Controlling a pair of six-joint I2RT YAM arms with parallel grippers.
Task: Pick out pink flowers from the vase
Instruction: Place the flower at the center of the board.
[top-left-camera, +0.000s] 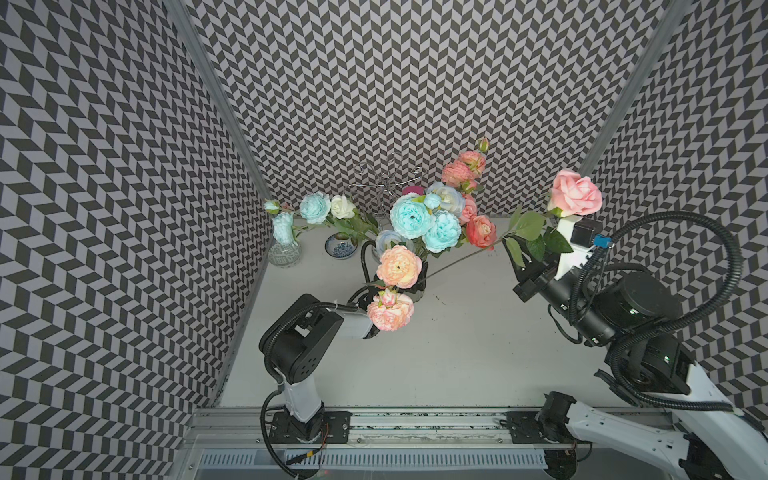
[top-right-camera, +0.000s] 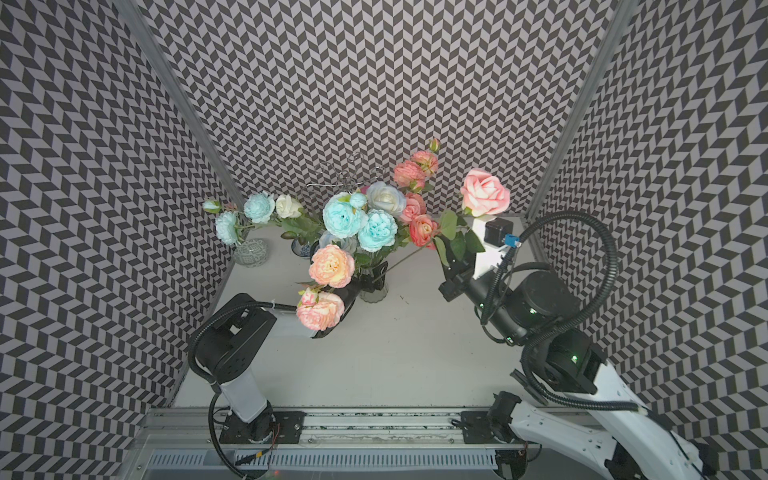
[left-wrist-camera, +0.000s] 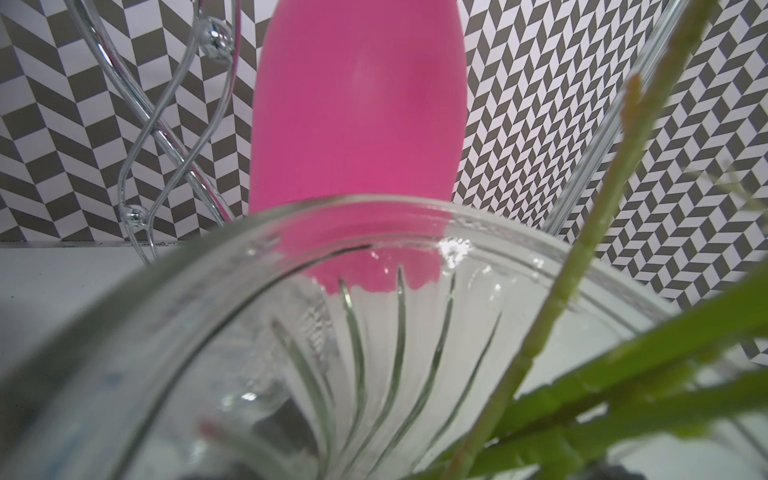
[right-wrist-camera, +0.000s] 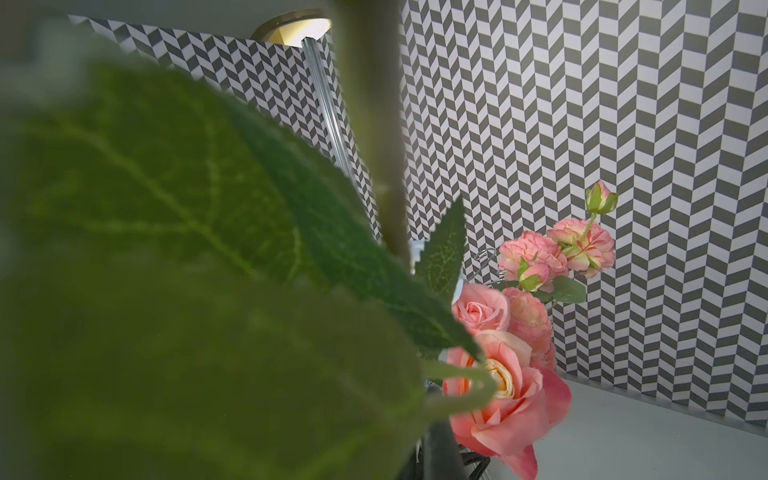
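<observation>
Big grey-white tabletop (top-left-camera: 457, 353) fills mid frame. Centre: small clear ribbed glass vase (top-right-camera: 374, 293), packed with turquoise-blue blooms (top-left-camera: 411, 216) and peach-coral pink flowers (top-left-camera: 399, 266). Under the blooms, left hand (top-right-camera: 365, 284) sits against vase; fingers apart. Right of centre, right hand (top-left-camera: 530, 259) clamped on leafy stem of large pink rose (top-left-camera: 575, 193); stem tip near vase rim, in or out unclear. Risk: leaves or tip snag neighbours, dragging blue blooms out or tipping vase; thin stem could slip.

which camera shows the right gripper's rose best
Both top views: the pink rose shows whole, head to stem. The right wrist shows only its blurred stem and leaves; the left wrist, no rose head.
</observation>
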